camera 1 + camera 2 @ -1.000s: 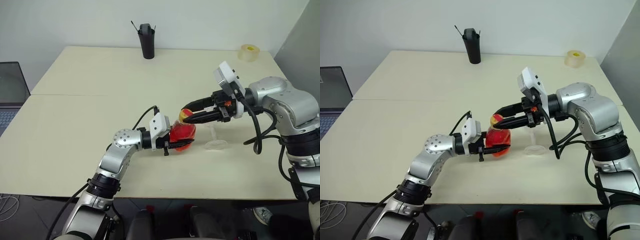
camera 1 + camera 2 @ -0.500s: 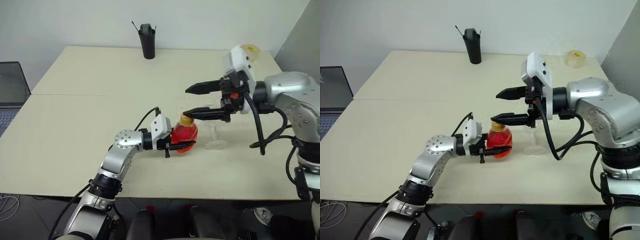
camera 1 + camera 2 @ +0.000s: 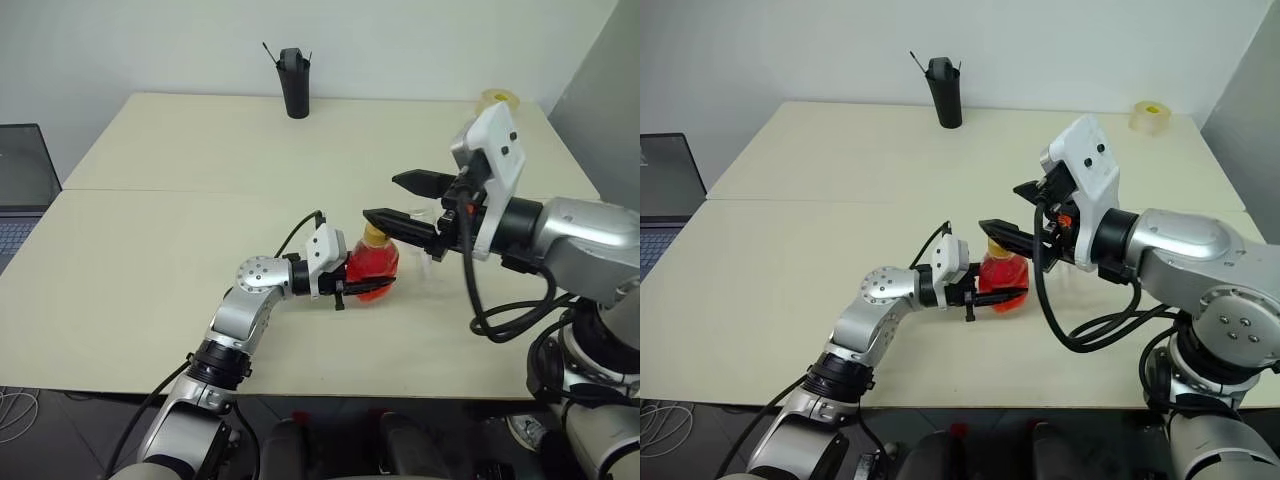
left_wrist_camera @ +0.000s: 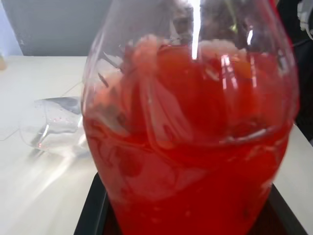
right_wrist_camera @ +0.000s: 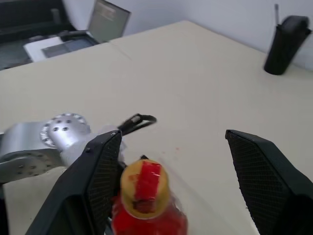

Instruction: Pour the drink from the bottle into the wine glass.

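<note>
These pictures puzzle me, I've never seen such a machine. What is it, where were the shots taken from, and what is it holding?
It is a two-armed robot at a table. The two wide shots come from cameras in its head, looking down over its arms; the two close-ups come from a camera on each wrist. The left gripper is shut on a small bottle of red drink, standing upright with its yellow cap on. The right gripper is open, one finger beside the cap. A wine glass lies on its side just beyond the bottle. At the table's far edge are a black cup and a roll of tape; a laptop sits off to the left.
</note>
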Tool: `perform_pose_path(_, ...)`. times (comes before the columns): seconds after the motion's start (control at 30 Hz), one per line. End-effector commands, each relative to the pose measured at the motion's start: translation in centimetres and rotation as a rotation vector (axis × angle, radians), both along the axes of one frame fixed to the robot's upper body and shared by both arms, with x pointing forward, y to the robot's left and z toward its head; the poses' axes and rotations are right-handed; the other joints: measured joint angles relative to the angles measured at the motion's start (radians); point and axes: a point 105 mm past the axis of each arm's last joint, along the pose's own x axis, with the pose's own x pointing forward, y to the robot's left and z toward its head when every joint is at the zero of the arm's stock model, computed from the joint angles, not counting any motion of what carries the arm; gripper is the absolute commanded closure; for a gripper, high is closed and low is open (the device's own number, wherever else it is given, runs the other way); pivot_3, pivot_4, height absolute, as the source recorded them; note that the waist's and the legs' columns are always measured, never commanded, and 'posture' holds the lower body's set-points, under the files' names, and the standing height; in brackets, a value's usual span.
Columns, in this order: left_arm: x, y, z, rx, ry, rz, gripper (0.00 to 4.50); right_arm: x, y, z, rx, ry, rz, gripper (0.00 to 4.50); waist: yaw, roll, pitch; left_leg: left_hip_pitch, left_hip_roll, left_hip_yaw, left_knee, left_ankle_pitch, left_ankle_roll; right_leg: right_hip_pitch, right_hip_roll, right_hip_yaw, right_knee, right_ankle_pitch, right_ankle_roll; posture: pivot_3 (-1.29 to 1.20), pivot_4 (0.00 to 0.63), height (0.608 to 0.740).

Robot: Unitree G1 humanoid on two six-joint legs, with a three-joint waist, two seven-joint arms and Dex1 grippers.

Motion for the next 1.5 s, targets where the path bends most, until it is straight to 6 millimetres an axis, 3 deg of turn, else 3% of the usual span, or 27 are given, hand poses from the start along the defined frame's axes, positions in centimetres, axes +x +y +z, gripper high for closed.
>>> perform_pose_path(0.03, 0.2, -0.5, 1.5, -0.028, -0.062, -0.017, 2.95, -0.8, 0.8, 0.0, 0.018, -0.021, 0.006, 0.88, 0.0, 0.0, 0.0, 0.0, 0.0, 0.0, 0.0, 0.0, 0.0, 0.0, 0.0, 0.0, 0.0, 0.0, 0.0, 0.0, 0.15, 0.74)
perform_pose_path(0.5, 0.6, -0.6, 1.4, -0.026, -0.075, -0.005, 2.95, -1.5, 0.2, -2.2, -0.009, 0.099, -0.061, 0.88, -0.003, 0.0, 0.0, 0.0, 0.0, -0.001, 0.0, 0.0, 0.0, 0.0, 0.0, 0.0, -0.001, 0.0, 0.0, 0.0, 0.15, 0.74)
perform_pose_path(0.87, 0.5, -0.5, 1.3, -0.025, -0.079, 0.004, 2.96, -2.2, 0.6, -1.3, 0.037, 0.197, -0.098, 0.88, -0.003, 0.0, 0.0, -0.001, 0.001, 0.0, 0.0, 0.0, 0.0, 0.0, 0.002, 0.0, -0.002, 0.0, 0.0, 0.0, 0.15, 0.74)
perform_pose_path(1.3, 0.4, -0.5, 1.3, -0.026, -0.078, 0.004, 2.96, -1.0, 0.6, -1.8, 0.032, 0.203, -0.165, 0.88, -0.002, 0.0, 0.0, -0.001, 0.001, -0.001, 0.0, 0.0, 0.0, 0.001, 0.002, 0.0, -0.003, 0.0, 0.0, 0.0, 0.15, 0.74)
perform_pose_path(1.5, 0.4, -0.5, 1.3, -0.026, -0.079, 0.007, 3.0, -0.5, 0.5, -1.9, 0.027, 0.193, -0.187, 2.88, -0.002, 0.0, 0.0, -0.001, 0.002, -0.001, 0.0, 0.0, 0.0, 0.001, 0.002, 0.0, -0.003, 0.0, 0.0, 0.0, 0.15, 0.74)
